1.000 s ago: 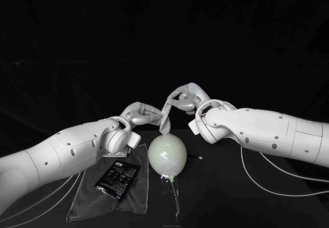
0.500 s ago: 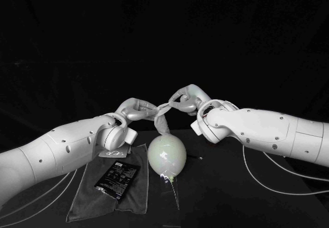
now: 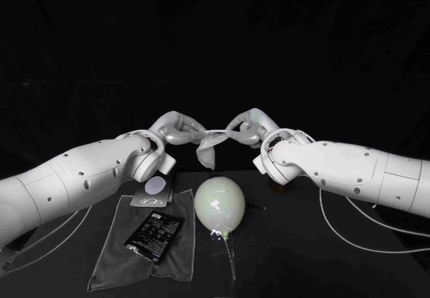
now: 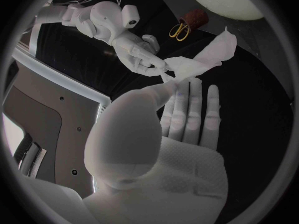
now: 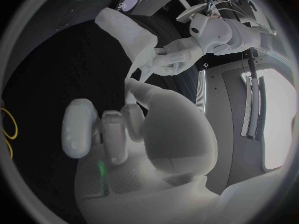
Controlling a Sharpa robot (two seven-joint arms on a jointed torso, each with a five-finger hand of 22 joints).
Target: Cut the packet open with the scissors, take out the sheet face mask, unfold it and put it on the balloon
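Both hands are raised over the table and pinch the white sheet face mask (image 3: 208, 144) between them. My left hand (image 3: 176, 129) holds one end and my right hand (image 3: 247, 127) the other. A short strip is stretched between the hands, and the rest hangs crumpled below it. In the left wrist view the mask (image 4: 201, 60) spreads from my left fingertips (image 4: 169, 79) to the right hand (image 4: 141, 56). In the right wrist view the mask (image 5: 132, 39) hangs between the right hand (image 5: 118, 127) and the left hand (image 5: 169, 60). The pale balloon (image 3: 219, 203) lies on the table below, clear of the mask.
A black packet (image 3: 154, 234) lies on a grey cloth (image 3: 112, 264) left of the balloon, with a small pale card (image 3: 150, 200) at the cloth's far end. Yellow-handled scissors (image 4: 180, 31) stand in a brown holder (image 4: 194, 19) beyond the balloon. Cables trail under both arms.
Both hands have drawn apart, stretching the mask's upper edge level. Its hanging end has lifted off the top of the balloon.
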